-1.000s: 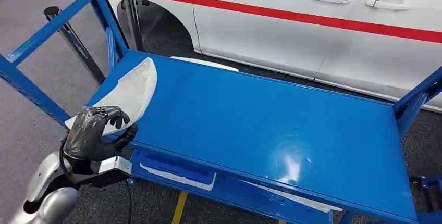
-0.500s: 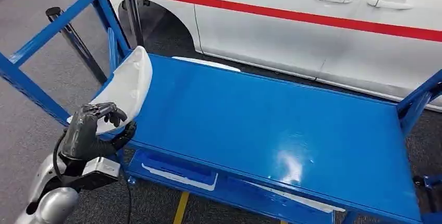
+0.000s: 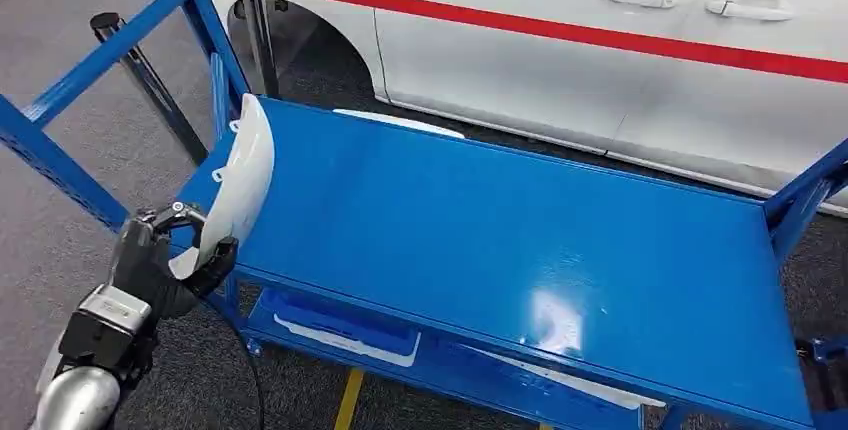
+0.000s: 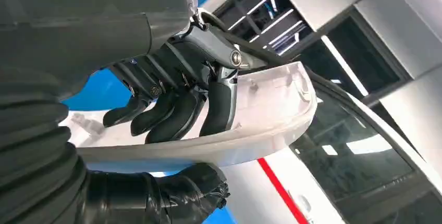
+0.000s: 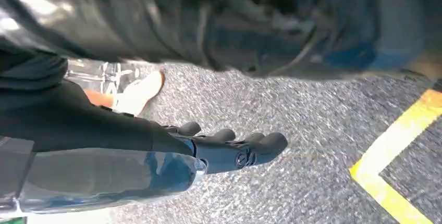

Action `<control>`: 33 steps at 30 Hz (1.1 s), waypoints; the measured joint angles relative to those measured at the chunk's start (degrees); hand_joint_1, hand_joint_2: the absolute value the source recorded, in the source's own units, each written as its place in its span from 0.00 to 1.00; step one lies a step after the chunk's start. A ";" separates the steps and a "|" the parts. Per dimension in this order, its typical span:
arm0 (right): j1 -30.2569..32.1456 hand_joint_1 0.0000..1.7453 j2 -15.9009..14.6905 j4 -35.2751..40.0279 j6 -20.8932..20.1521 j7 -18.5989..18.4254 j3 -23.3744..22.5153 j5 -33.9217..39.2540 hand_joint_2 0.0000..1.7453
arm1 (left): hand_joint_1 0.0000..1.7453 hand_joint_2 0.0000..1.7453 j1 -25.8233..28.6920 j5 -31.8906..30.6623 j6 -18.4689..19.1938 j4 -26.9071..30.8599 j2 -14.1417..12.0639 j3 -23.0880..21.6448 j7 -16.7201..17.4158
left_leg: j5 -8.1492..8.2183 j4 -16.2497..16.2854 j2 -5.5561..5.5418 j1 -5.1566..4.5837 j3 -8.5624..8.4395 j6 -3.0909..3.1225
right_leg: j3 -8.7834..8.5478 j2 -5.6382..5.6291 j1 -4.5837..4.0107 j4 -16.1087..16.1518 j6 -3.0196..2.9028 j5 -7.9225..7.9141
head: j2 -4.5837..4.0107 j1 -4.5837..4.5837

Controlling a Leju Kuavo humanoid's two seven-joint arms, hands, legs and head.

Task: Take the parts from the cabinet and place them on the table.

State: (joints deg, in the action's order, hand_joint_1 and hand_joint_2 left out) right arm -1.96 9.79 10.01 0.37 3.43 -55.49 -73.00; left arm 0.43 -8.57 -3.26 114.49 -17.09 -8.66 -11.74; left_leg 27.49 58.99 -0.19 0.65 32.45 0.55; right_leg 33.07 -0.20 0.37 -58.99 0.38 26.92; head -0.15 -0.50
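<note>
Left hand (image 3: 165,255), at the frame's lower left, grips the near end of the white part (image 3: 235,180), which stands on edge over the blue worktop's (image 3: 500,240) left rim, long axis running up-frame. Right hand (image 5: 229,146) hangs empty, fingers straight.

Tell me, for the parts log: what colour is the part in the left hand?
White, best seen in the head view: the part in the left hand.

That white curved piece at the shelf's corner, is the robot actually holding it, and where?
Yes. The left hand grips the white curved part at its near end, fingers inside the curve, thumb outside.
</note>
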 joint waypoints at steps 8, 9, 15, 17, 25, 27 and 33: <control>-0.07 0.00 -0.28 0.07 0.28 0.66 0.00 0.33 0.00 | 1.00 1.00 0.56 5.10 4.66 0.57 0.99 0.37 -0.13 | -0.50 -0.51 0.22 -0.30 -0.13 1.90 | 7.27 0.05 0.16 -16.42 0.60 7.12 | 0.00 -0.02; -0.13 0.00 -0.33 0.09 0.46 0.85 0.00 0.35 0.00 | 1.00 1.00 0.56 5.55 5.03 0.55 1.07 0.37 -0.33 | -0.49 -0.48 0.14 -0.40 -0.20 1.90 | 5.61 0.05 0.12 -12.97 0.32 4.82 | 0.00 0.02; -0.68 0.00 -0.66 0.35 1.18 1.20 0.00 0.46 0.00 | 1.00 1.00 0.25 6.67 5.88 0.46 1.45 0.39 -1.09 | -0.60 -0.48 0.11 -0.70 -0.02 0.98 | 0.01 -0.09 -0.72 -0.39 -0.71 0.44 | 0.00 0.02; -0.74 0.00 -0.66 0.35 1.14 1.20 0.00 0.50 0.00 | 1.00 1.00 0.16 6.69 5.88 0.46 1.45 0.50 -1.11 | 0.01 -0.11 0.10 -0.70 0.23 0.34 | -0.25 0.11 0.03 0.60 -1.41 -0.23 | 0.00 0.02; -1.06 0.00 -0.85 0.44 2.16 1.09 0.00 0.85 0.00 | 1.00 1.00 -0.90 7.78 6.87 -1.09 1.90 1.01 -2.38 | 3.09 8.41 0.16 0.59 2.50 -1.23 | 0.45 0.31 0.09 0.00 -1.78 -0.47 | 0.00 0.07; -1.19 0.00 -1.03 0.48 2.32 1.09 0.00 0.85 0.00 | 1.00 1.00 -1.38 7.83 7.04 -1.68 2.15 1.07 -2.67 | 1.49 0.46 0.20 0.74 -1.68 -1.15 | 0.61 0.25 0.08 -0.40 -1.29 -0.38 | 0.00 0.07; -1.73 0.00 -1.90 0.83 2.62 1.38 -0.04 1.42 0.00 | 1.00 1.00 -1.44 7.96 7.04 -3.06 3.73 1.05 -3.87 | 0.03 -0.61 0.23 0.40 -1.18 1.34 | 1.64 0.09 0.23 -1.80 0.71 0.52 | 0.00 0.02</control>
State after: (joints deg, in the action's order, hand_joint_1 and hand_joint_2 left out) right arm -3.69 7.89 10.84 2.99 4.81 -55.54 -71.58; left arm -1.01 -0.61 3.78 111.43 -13.36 -7.61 -15.60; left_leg 27.52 58.38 0.04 1.05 31.27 1.89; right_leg 34.71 -0.11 0.61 -60.79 1.09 27.43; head -0.15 -0.48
